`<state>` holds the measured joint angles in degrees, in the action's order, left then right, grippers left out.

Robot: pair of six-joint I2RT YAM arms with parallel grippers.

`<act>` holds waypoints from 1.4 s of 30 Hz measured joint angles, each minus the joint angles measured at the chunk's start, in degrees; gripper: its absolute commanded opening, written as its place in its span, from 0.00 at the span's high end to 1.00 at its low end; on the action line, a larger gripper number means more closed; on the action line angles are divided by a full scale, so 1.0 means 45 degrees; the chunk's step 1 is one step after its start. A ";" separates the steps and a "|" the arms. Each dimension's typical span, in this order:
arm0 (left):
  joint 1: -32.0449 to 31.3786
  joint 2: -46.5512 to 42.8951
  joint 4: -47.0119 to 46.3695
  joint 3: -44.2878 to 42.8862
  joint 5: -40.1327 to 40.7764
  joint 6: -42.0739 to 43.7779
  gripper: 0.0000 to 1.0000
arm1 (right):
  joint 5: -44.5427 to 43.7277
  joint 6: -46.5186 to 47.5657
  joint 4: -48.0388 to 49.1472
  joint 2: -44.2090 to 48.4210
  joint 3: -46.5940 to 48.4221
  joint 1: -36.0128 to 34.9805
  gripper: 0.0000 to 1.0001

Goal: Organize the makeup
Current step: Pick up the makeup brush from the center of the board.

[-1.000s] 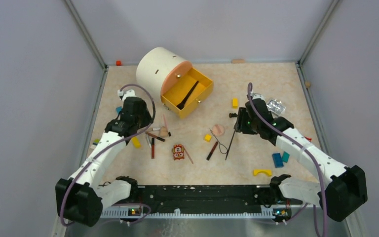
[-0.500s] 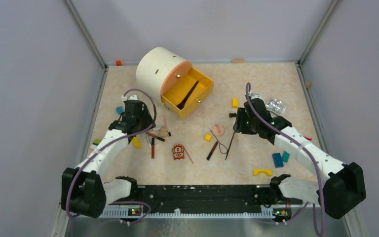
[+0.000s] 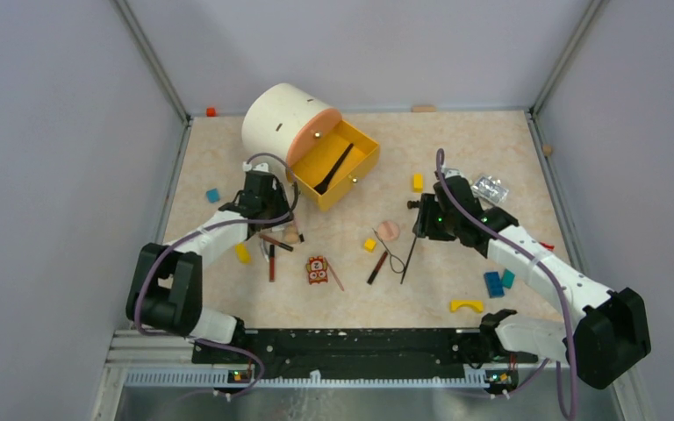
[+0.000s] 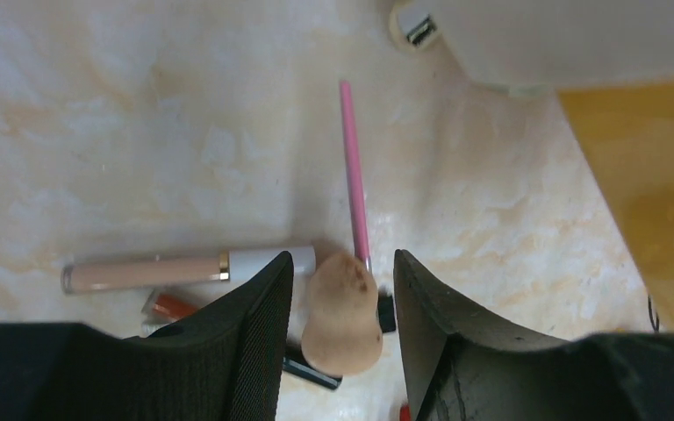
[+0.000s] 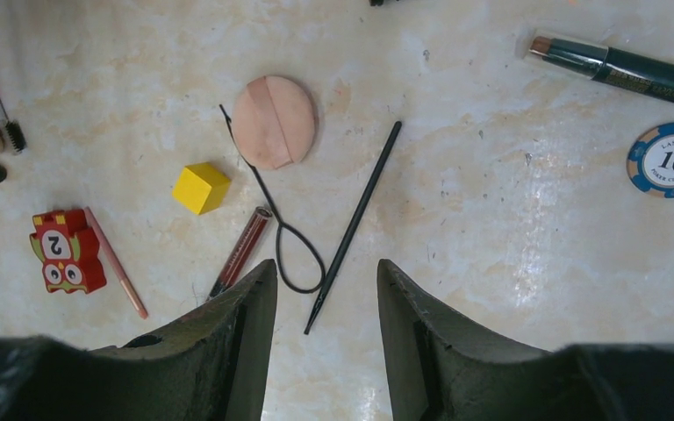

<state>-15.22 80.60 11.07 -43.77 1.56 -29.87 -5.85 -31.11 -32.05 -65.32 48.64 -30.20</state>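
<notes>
My left gripper [image 4: 342, 263] is open and low over a pile of makeup, its jaws on either side of a peach sponge puff [image 4: 342, 316] with a gap on each side. A pink wand [image 4: 352, 167], a beige tube with a white cap [image 4: 184, 267] and a red tube [image 4: 168, 305] lie around the puff. My right gripper [image 5: 326, 263] hangs open above a black stick [image 5: 355, 215] and a black wire-loop tool [image 5: 294, 250]. Nearby lie a round peach puff [image 5: 274, 121], a brown-red pencil [image 5: 241, 248] and a thin pink pencil [image 5: 116, 263].
A white round box [image 3: 272, 118] stands at the back with its yellow drawer [image 3: 329, 197] pulled out and a black brush inside. An owl toy [image 5: 61, 250], a yellow block [image 5: 200, 188], a poker chip [image 5: 671, 160], a dark tube [image 5: 632, 72] and blue blocks [image 3: 494, 283] lie about.
My left arm has reached forward and to the right, bringing its gripper over the pile beside the drawer, jaws slightly narrower. The right arm has not moved.
</notes>
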 measured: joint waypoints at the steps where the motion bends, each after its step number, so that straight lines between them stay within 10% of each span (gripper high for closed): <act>1: 0.0000 0.0355 -0.0204 -0.0214 0.0112 0.0034 0.49 | -0.0010 0.0000 0.0010 0.0000 -0.0044 0.0000 0.55; 26: -0.0520 0.3453 -0.1744 -0.1511 0.0801 0.0627 0.59 | -0.0024 -0.0005 -0.0068 0.0126 -0.0233 0.0000 0.54; 42: -0.0986 0.3691 -0.1685 -0.1540 0.2681 0.0607 0.99 | -0.0024 -0.0034 -0.0058 0.0151 -0.0233 0.0000 0.54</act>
<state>-19.66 97.21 3.49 -50.70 13.63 -27.14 -5.96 -31.27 -32.32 -64.64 47.59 -30.20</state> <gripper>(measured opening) 0.089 0.455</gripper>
